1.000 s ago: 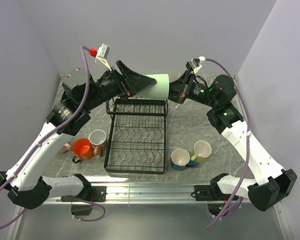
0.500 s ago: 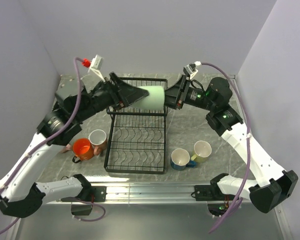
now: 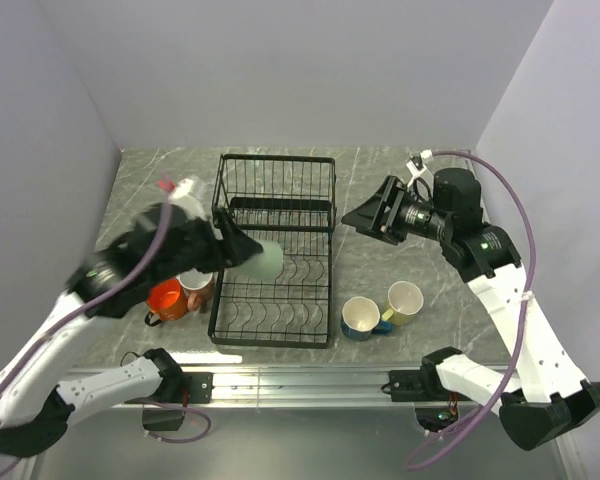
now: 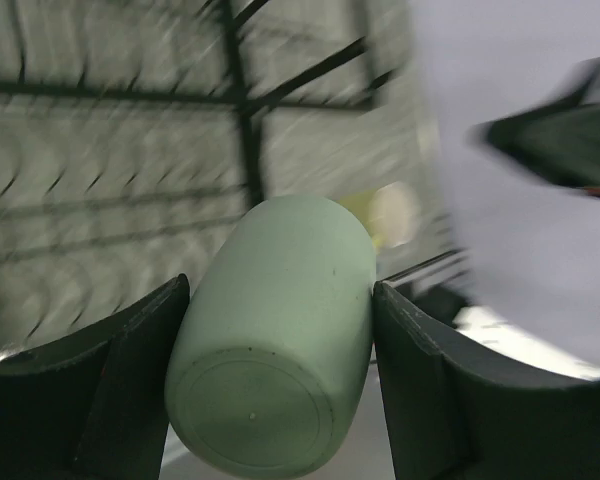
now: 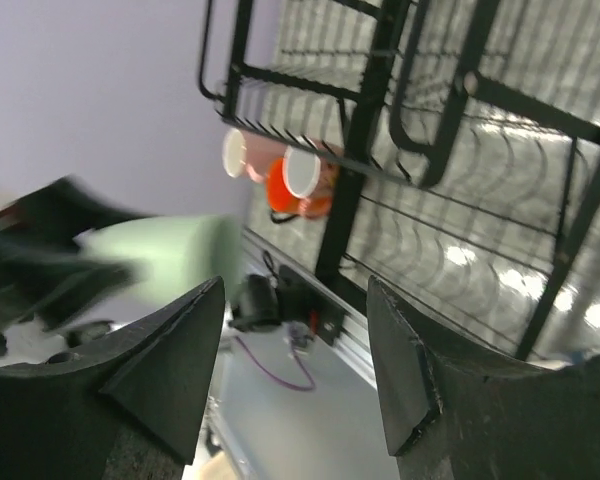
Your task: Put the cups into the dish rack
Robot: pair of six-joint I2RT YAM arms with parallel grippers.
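Observation:
My left gripper is shut on a pale green cup, held on its side above the flat tray part of the black dish rack. In the left wrist view the cup fills the gap between both fingers, base toward the camera. My right gripper is open and empty, just right of the rack's raised basket. The right wrist view shows its spread fingers with the rack beyond. An orange cup and a pink cup stand left of the rack. A blue cup and a yellow-green cup stand to its right.
The rack's raised basket takes up the far half, near the back wall. Side walls close in on the left and right. A metal rail with the arm bases runs along the near edge.
The right gripper opened, let go of the pale green cup and drew back to the right. The left arm swung the cup down and nearer, from the basket end to above the tray.

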